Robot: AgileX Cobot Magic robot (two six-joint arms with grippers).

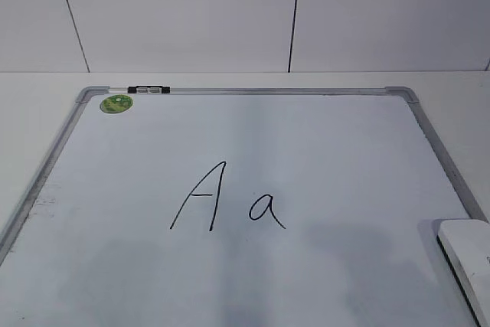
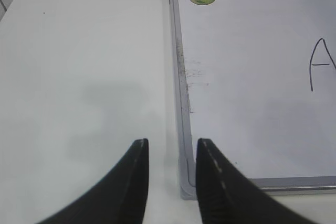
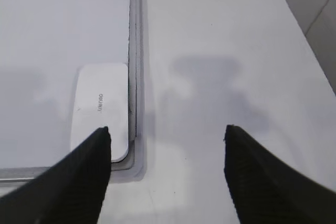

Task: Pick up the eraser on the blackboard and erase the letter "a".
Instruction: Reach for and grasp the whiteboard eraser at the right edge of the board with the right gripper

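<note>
The blackboard (image 1: 253, 91) is a white dry-erase board with a grey frame, lying flat on the table. A capital "A" (image 1: 199, 197) and the small letter "a" (image 1: 266, 210) are written near its middle. The eraser (image 1: 468, 262), a white block with a dark underside, lies in the board's near right corner; it also shows in the right wrist view (image 3: 101, 109). My right gripper (image 3: 167, 132) is open and empty, above the table just right of the eraser. My left gripper (image 2: 172, 145) is open and empty over the board's near left corner (image 2: 185, 184). Neither gripper shows in the exterior view.
A round green sticker (image 1: 116, 103) and a small black-and-silver clip (image 1: 148, 89) sit at the board's far left corner. White table (image 2: 79, 77) surrounds the board. A white panelled wall (image 1: 230, 13) stands behind.
</note>
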